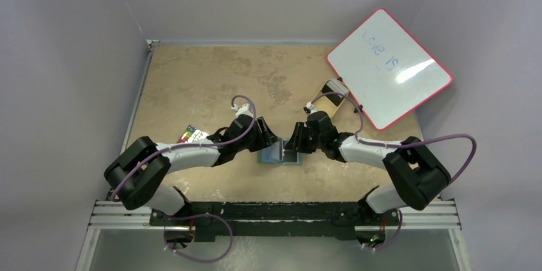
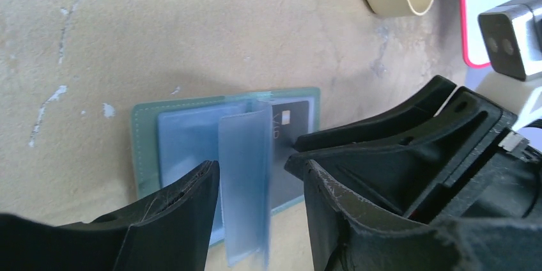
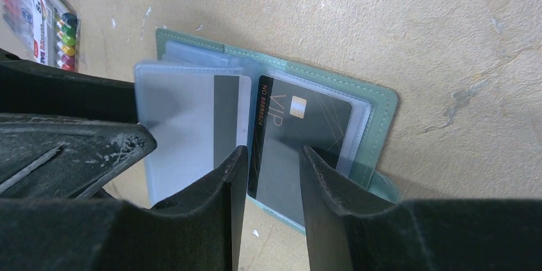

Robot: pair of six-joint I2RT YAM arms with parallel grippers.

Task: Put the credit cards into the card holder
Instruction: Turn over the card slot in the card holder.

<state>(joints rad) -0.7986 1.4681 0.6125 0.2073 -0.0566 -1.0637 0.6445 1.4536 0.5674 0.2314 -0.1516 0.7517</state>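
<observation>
**Wallet open near mid-table, both arms on it**

Green wallet [image 1: 279, 154] lies open and flat on the table [image 1: 211, 73], just to the near side of the middle, w/ both grippers meeting over it.

Left gripper [image 2: 259, 169]: fingers spread, w/ a clear sleeve leaf [image 2: 243, 181] standing up btwn them, not pinched. Prob. it's propped there to keep the leaf off the pocket beneath. That leaf carries a pale card [image 3: 220, 117] w/ a dark stripe.

Right gripper [image 3: 273, 151]: fingers part-spread, nothing clamped. They straddle the near end of the black card [image 3: 313, 124], which appears to sit in the clear pocket at 3 o'clock of the spine. Can't tell if the tips touch it; looks like a push to seat it deeper.

Judged: 2 cards in, last bit of insertion in hand.

Marker pack [image 1: 190, 133] is at 9 o'clock of the wallet, tan tray [image 1: 328, 95] at 1 o'clock, whiteboard [image 1: 390, 66] at 2. All are well apart from it.
</observation>
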